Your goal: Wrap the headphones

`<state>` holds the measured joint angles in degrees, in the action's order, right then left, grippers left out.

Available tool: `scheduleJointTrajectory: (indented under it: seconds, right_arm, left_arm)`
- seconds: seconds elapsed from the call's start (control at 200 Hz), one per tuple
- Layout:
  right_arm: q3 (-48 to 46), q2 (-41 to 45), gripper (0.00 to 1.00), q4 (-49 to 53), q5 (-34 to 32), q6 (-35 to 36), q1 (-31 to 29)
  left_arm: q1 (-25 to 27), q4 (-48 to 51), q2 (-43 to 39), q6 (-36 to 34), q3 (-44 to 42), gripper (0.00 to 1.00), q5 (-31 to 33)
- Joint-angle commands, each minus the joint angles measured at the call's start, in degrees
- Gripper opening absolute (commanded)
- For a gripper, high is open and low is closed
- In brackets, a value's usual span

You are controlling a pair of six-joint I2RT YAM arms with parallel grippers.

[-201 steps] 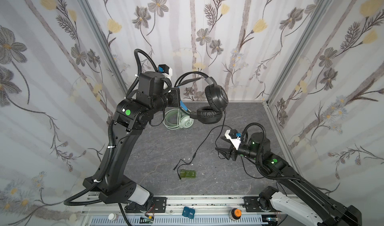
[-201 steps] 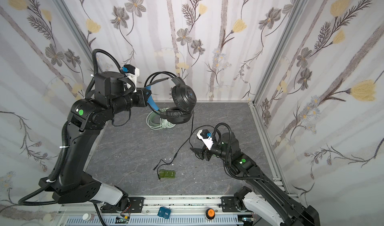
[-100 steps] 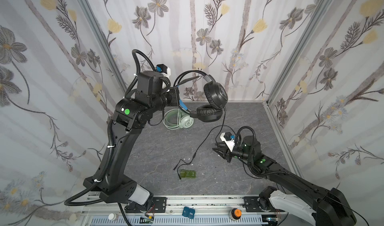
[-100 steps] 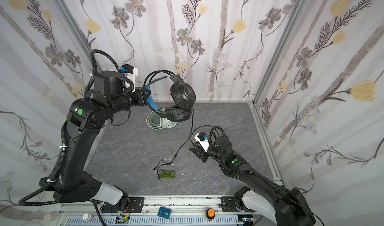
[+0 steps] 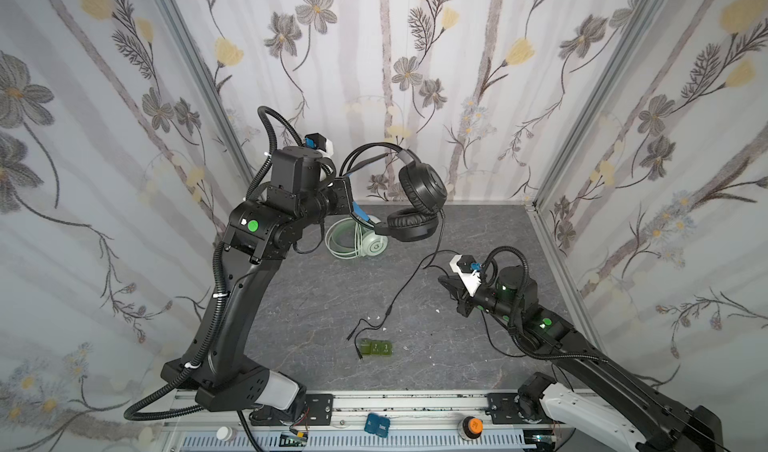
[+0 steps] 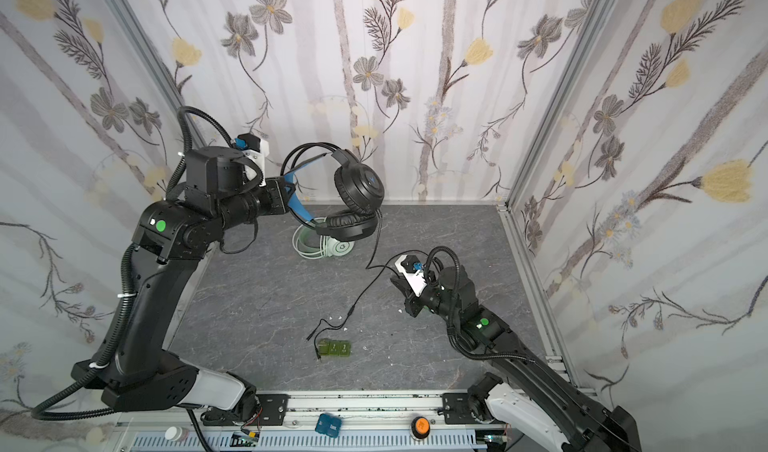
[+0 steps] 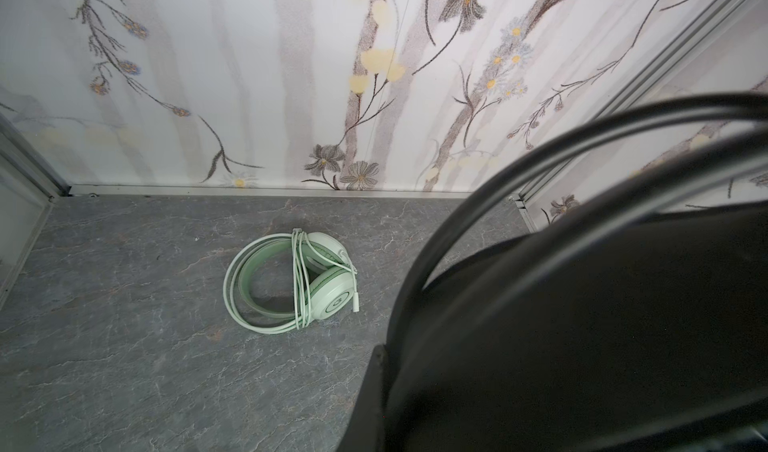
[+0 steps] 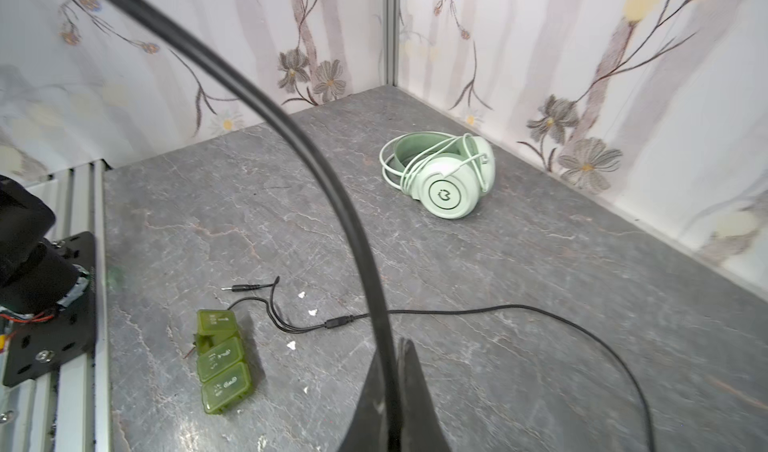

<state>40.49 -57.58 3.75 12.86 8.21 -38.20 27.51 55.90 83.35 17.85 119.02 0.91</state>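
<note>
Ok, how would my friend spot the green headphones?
Start at the grey table and look toward the flowery back wall. The mint green headphones lie there, below the raised black headphones. They're the only pair resting on the table, with a pale green cable wound around them.

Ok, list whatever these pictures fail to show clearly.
Left gripper: left wrist view, black headset fills the corner, hiding its fingers.
Mint headset: both top views, black ear cup covers part of it.
Green blocks: right wrist view, print too blurred to read.
Right gripper on black cable: right wrist view, frame edge leaves only fingertips.
</note>
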Motion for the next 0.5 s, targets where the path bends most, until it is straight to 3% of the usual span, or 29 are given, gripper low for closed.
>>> scheduleJointTrajectory:
  seconds: [0.0, 0.23, 0.495]
  right_arm:
    - [7.76, 0.98, 0.00, 14.85, -12.89, 8.82, -2.76]
    - [28.37, -4.36, 0.00, 30.99, -25.43, 19.26, -11.07]
    - [46.56, -16.60, 0.00, 36.09, -35.10, 25.11, -16.81]
  left_arm:
    - [-0.78, -5.71, -1.05, 1.11, -3.22, 0.00, 1.42]
    - [-1.08, -7.45, -1.64, -2.27, -9.27, 0.00, 2.21]
    - [-0.33, -10.76, -5.91, -8.59, -20.63, 0.00, -0.35]
